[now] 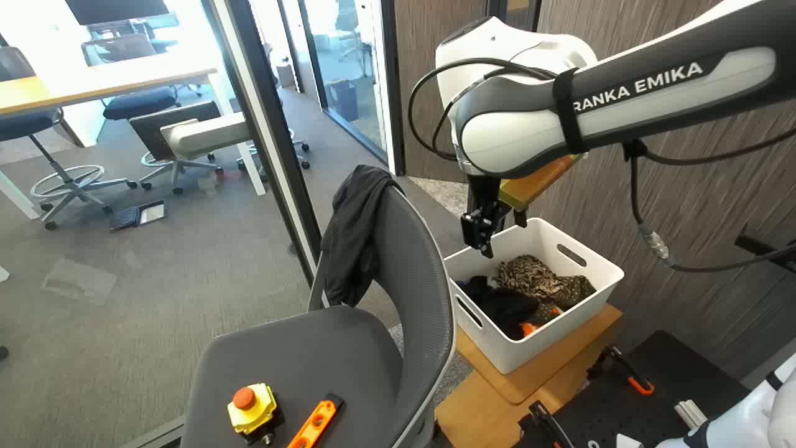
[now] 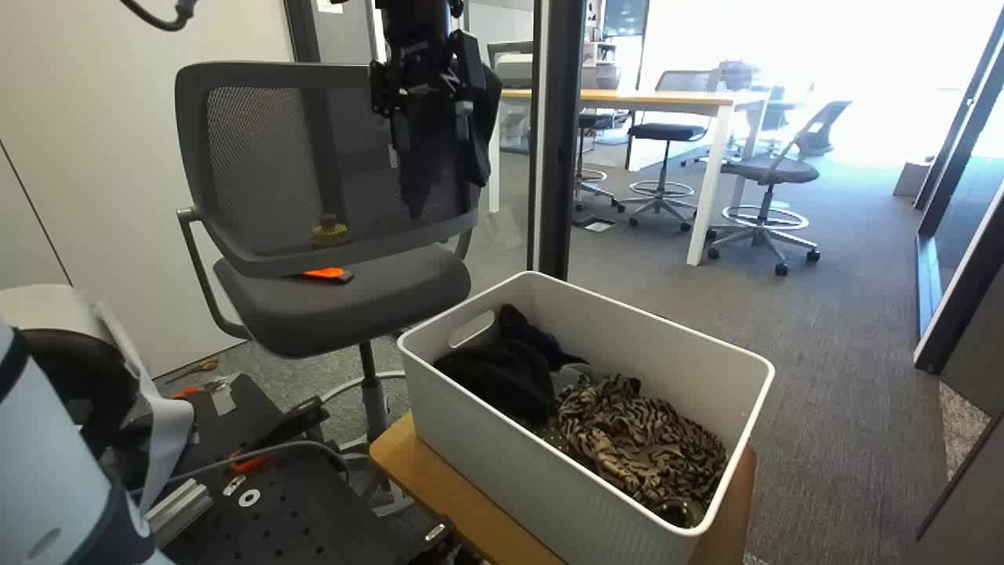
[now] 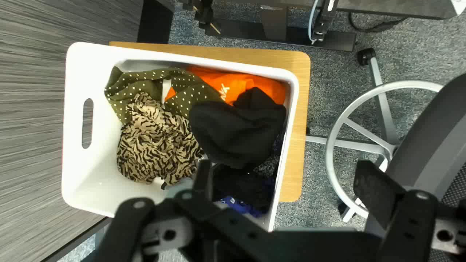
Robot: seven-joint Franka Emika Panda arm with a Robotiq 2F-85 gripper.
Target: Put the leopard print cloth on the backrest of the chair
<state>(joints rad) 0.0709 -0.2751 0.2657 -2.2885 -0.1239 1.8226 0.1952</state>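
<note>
The leopard print cloth, tan with black streaks, lies crumpled inside the white bin in all views: in both exterior views [image 1: 527, 275] [image 2: 643, 443] and in the wrist view [image 3: 154, 145]. The backrest of the grey chair stands beside the bin in both exterior views [image 1: 418, 274] [image 2: 255, 149]; its edge shows at the right in the wrist view [image 3: 442, 145]. My gripper [image 1: 502, 238] is open and empty above the bin's chair-side edge, pointing down; it also shows in an exterior view [image 2: 433, 140] and in the wrist view [image 3: 285, 176], with its fingers wide apart.
The white bin [image 2: 486, 455] stands on a wooden board [image 3: 296, 145]. A black garment [image 3: 238, 134], dotted green cloth [image 3: 145, 82] and orange cloth [image 3: 269, 89] lie in it. A dark garment [image 1: 354, 230] hangs over one backrest corner. An emergency button [image 1: 252, 407] lies on the seat.
</note>
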